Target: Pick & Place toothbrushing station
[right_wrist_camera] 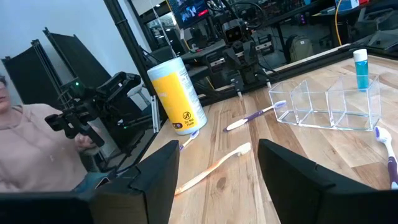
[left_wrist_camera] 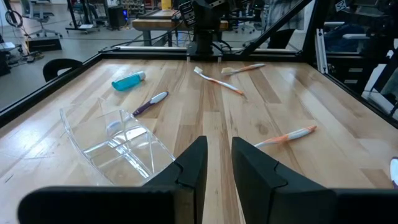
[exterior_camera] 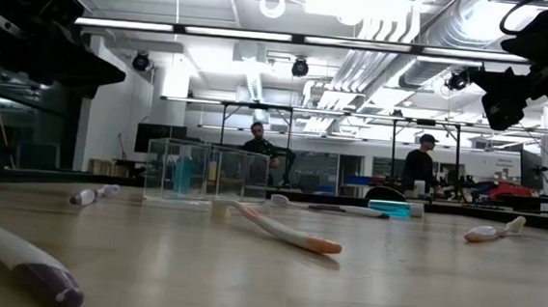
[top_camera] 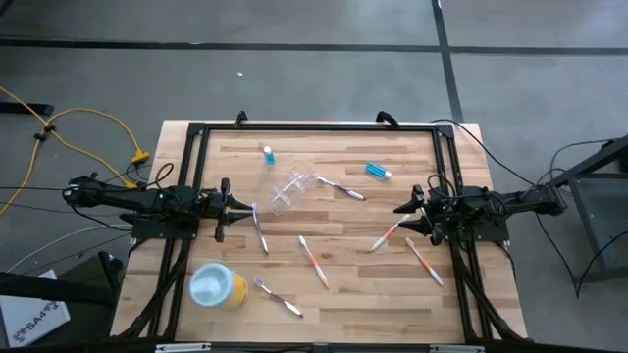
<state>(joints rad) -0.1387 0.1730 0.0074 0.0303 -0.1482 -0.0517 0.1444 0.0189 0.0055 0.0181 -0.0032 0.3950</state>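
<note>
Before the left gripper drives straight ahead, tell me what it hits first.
Between the left gripper's narrowly parted fingers lies bare table. The clear organizer sits just off to one side, an orange toothbrush to the other. Depth is uncertain.

Pale striped wood table [top_camera: 343,230]. Clear plastic organizer [top_camera: 292,187]. Two blue tubes [top_camera: 268,154] [top_camera: 378,172]. Toothbrushes: white with orange [top_camera: 314,261], white with purple [top_camera: 278,297]. Yellow wipes canister with pale blue-white top. Black arms, yellow cable [top_camera: 88,123] on grey floor.
</note>
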